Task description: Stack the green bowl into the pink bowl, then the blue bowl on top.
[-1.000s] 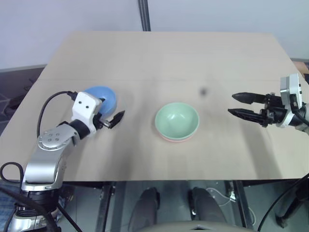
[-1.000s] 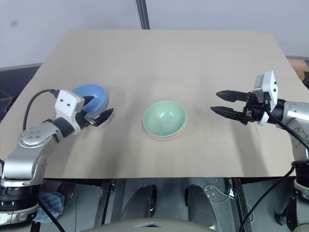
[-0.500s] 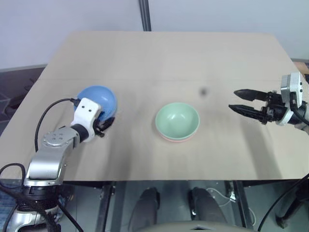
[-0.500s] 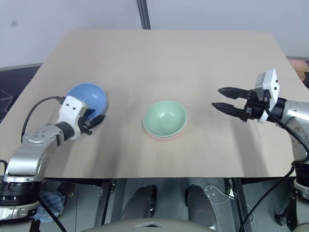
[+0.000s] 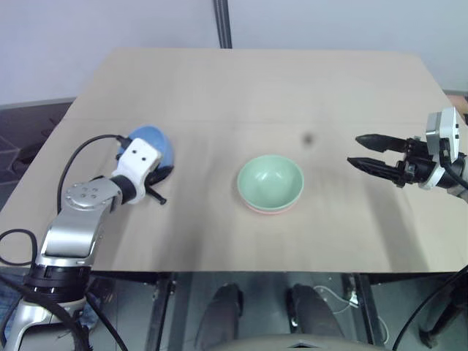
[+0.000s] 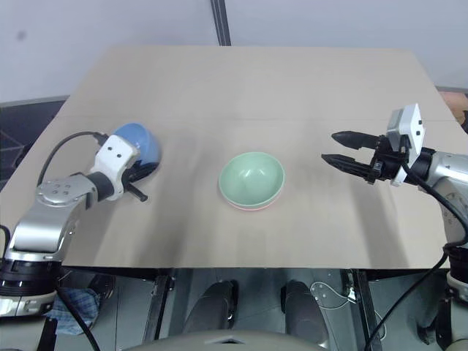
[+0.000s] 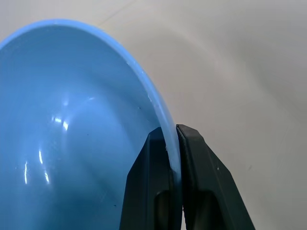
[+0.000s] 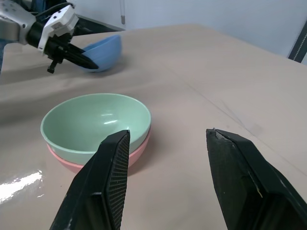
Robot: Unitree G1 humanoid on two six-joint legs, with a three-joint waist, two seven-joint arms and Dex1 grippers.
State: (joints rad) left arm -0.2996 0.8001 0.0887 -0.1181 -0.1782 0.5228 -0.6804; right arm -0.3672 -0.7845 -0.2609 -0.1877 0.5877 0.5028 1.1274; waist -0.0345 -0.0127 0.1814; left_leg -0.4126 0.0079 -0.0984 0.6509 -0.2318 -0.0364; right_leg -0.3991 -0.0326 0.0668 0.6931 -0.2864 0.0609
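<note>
You have three bowls — one green bowl (image 5: 270, 181) nested in one pink bowl (image 8: 129, 158); left of that stack, your left pincer (image 7: 171, 143) pinches the blue bowl (image 5: 153, 142) rim; right pincer (image 5: 354, 151) gapes empty.

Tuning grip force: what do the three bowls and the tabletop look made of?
Blue bowl: likely glossy plastic or melamine; thin rim, sharp highlights inside. Green bowl and pink bowl beneath it: same smooth look, soft sheen, probably the same material. Table: pale wood-look laminate, mostly matte, with faint glare near the bowls.
</note>
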